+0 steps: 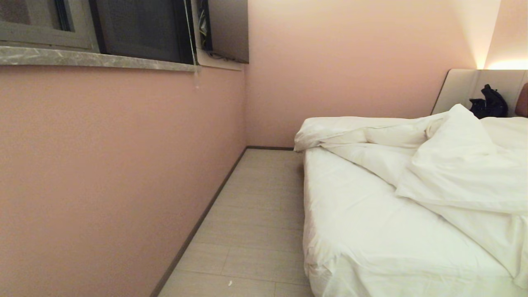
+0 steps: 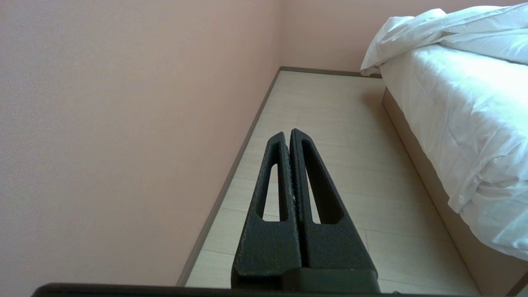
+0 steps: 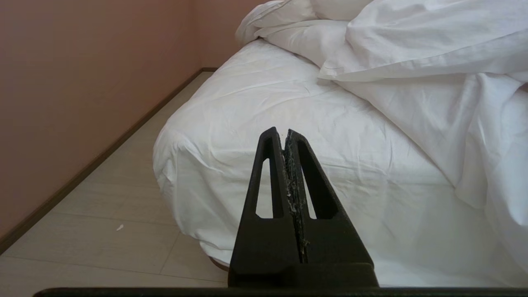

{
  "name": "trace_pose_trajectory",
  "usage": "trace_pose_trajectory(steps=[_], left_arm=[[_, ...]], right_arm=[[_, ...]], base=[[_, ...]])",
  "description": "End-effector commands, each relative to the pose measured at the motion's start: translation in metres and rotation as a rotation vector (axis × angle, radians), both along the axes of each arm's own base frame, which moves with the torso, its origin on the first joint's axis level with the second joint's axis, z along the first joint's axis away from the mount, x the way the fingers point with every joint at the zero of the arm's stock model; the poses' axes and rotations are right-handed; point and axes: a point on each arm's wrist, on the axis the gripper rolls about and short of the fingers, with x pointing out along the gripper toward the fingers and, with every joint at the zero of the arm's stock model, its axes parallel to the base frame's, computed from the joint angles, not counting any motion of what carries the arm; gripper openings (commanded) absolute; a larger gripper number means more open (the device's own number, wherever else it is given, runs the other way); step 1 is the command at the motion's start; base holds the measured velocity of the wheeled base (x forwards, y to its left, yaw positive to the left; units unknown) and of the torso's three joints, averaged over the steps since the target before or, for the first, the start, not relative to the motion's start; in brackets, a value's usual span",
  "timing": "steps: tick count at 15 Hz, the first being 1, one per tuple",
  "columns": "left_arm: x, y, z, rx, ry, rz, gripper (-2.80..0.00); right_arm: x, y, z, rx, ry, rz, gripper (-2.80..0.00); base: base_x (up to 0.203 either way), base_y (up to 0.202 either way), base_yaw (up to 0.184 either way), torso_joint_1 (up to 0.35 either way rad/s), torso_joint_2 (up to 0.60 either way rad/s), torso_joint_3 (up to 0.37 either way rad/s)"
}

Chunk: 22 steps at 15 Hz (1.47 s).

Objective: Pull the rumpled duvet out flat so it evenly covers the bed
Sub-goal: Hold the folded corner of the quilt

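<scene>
I have the duvet [image 1: 462,173] heaped toward the far right of the bed [image 1: 363,243], folded back on itself, leaving the near left stretch of mattress sheet bare. I read it as thick, soft and fairly light: it should drag easily but will bunch and slide rather than hold a shape, so a pinch through a full fold of fabric looks safer than a nip at one layer. The best hold I can see is the folded lower edge running diagonally across the mattress, or the corner hanging off the far left side. Its long fold runs from far left to near right, skewed against the bed. My left gripper [image 2: 287,134] hangs over the floor beside the bed, jaws pressed together, empty. My right gripper [image 3: 281,133] faces the near mattress corner, jaws likewise together, empty.
</scene>
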Motion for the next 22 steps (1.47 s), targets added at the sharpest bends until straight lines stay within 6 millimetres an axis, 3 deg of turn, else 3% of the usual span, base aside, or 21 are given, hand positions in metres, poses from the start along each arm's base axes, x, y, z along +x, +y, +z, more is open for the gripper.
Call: trace_pose_trajectory(steps=[1, 8, 16, 22], left_arm=[[0.0000, 0.0000, 0.0000, 0.000, 0.000, 0.000, -2.80], [0.0000, 0.0000, 0.0000, 0.000, 0.000, 0.000, -2.80], [0.0000, 0.0000, -0.0001, 0.006, 0.001, 0.000, -2.80], [0.0000, 0.0000, -0.0001, 0.005, 0.001, 0.000, -2.80]], right_arm=[[0.0000, 0.0000, 0.0000, -0.001, -0.001, 0.002, -2.80], [0.0000, 0.0000, 0.0000, -0.001, -0.001, 0.001, -2.80], [0.0000, 0.0000, 0.0000, -0.001, -0.001, 0.000, -2.80], [0.0000, 0.0000, 0.0000, -0.001, -0.001, 0.000, -2.80]], base=[[0.000, 0.000, 0.000, 0.000, 0.00, 0.000], [-0.119, 0.000, -0.001, 0.002, 0.00, 0.002], [0.000, 0.000, 0.000, 0.000, 0.00, 0.000], [0.001, -0.167, 0.002, 0.003, 0.00, 0.002]])
